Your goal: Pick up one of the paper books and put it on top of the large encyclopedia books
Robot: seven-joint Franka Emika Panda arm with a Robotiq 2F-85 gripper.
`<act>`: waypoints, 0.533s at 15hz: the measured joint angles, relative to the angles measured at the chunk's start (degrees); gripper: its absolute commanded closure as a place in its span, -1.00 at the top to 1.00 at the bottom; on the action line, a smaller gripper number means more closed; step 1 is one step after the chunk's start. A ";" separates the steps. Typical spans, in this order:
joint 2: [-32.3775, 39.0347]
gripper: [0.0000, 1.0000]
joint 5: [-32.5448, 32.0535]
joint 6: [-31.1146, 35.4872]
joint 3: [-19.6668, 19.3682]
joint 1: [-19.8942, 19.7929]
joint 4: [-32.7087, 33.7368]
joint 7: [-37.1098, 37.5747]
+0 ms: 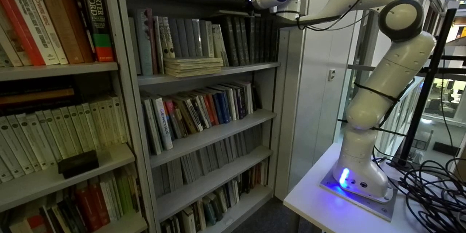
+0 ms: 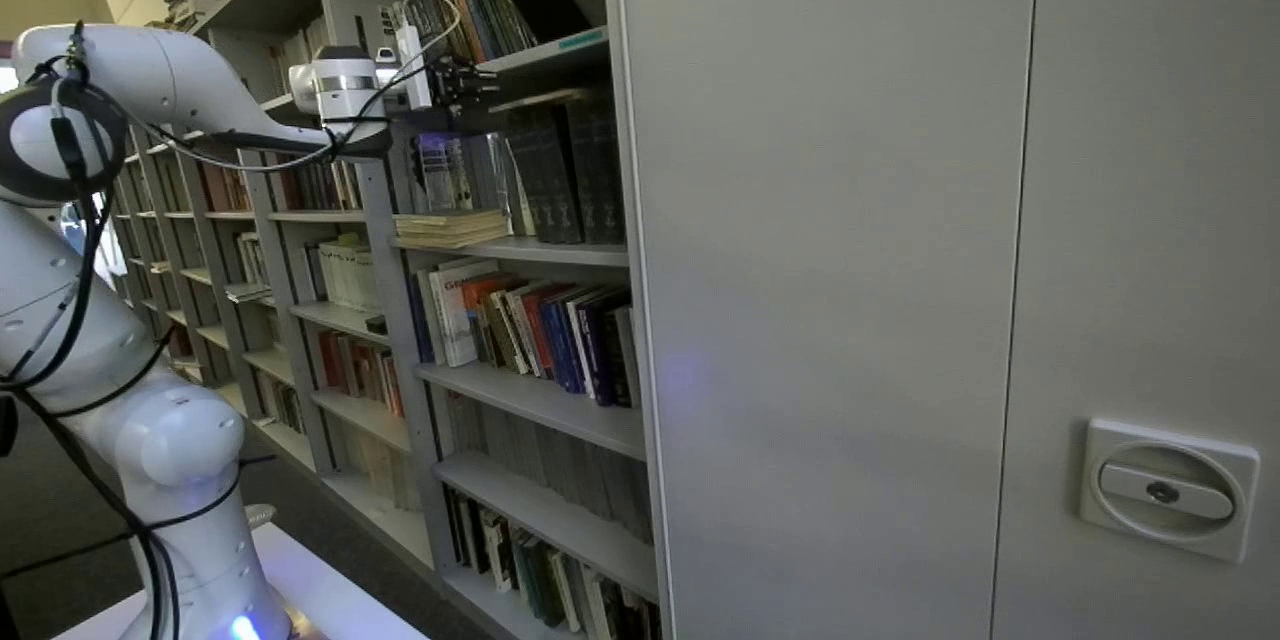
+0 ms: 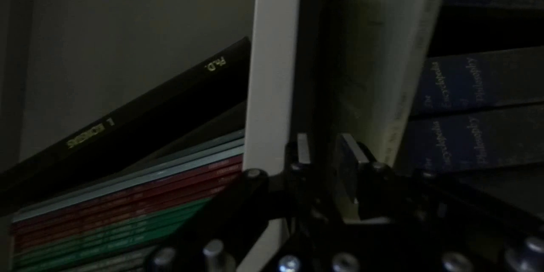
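One gripper (image 3: 326, 148), two fingertips (image 3: 303, 148) apart, near one paper book (image 3: 401, 51) lying atop four or more encyclopedias (image 3: 488, 78), one book stack (image 1: 193, 66) at shelf's (image 1: 251, 67) front edge, count unclear

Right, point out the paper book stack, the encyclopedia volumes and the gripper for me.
Paper book stack (image 1: 193, 67): in an exterior view, on the edges facing the camera, mid-stack.
Encyclopedia volumes (image 3: 493, 78): wrist view, on one volume's spine.
Gripper (image 3: 325, 149): wrist view, in the gap midway between its fingertips.

gripper (image 3: 326, 153): jaws parted | pale book (image 3: 378, 63): atop encyclopedia volumes (image 3: 488, 80) | shelf edge (image 3: 274, 68): between it and tilted black book (image 3: 161, 102)
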 measured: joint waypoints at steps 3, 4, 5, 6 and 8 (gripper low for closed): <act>-3.67 -0.61 -1.26 0.36 1.10 0.33 -0.09 0.04; -4.78 -0.89 -1.62 0.37 1.34 0.55 -0.13 0.03; -5.77 -0.86 -1.78 0.37 1.60 0.64 -0.15 0.03; -6.53 -0.91 -1.90 0.37 1.83 0.66 -0.17 0.03; -7.59 -1.00 -1.94 0.37 2.05 0.70 -0.24 0.03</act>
